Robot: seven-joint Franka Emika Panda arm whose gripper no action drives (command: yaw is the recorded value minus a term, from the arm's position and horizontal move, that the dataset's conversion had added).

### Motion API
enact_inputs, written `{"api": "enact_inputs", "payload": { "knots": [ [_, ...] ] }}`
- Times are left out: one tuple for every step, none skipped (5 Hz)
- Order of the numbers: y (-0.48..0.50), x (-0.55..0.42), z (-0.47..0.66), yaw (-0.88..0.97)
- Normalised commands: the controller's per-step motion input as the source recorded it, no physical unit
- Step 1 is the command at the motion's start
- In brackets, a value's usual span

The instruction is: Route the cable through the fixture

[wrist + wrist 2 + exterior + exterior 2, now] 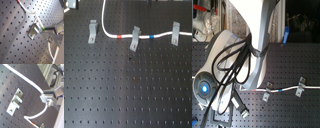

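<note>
Your cable (pixel 112 35) lies across the far part of the perforated black tabletop (pixel 124 95) in the first exterior view. It comes down from the top edge, curves, then runs toward the first exterior view's right. Three grey clips stand in a row there. The cable meets the middle clip (pixel 135 39) and the right clip (pixel 175 33); whether it passes through them or behind them, you cannot tell at this sharpness. Its red band (pixel 120 37) sits just on the first exterior view's left of the middle clip, and the blue band (pixel 152 36) lies between the middle and right clips. The left clip (pixel 92 31), a leaning strip with a bent top, stands apart from the cable, with nothing in it.

In the second exterior view the arm (pixel 259 40) fills most of the frame, draped with black leads; two clips and the cable show low at the second exterior view's right.

In the second wrist view the end effector (pixel 48 99) meets the cable at a metal finger (pixel 45 97), beside a clip (pixel 15 100) bolted to the tabletop. The cable seems to run between the fingers, but you cannot tell whether they are clamped on it.
</note>
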Motion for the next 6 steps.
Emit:
{"api": "enact_inputs", "payload": {
  "knots": [
    [0.051,-0.131,0.03,-0.07],
    [0.003,-0.038,0.0,0.0],
    [0.0,0.0,0.03,0.0],
    [0.0,0.0,0.02,0.0],
    [0.045,-0.253,0.23,-0.28],
    [0.171,-0.452,0.34,-0.28]
  ]
}}
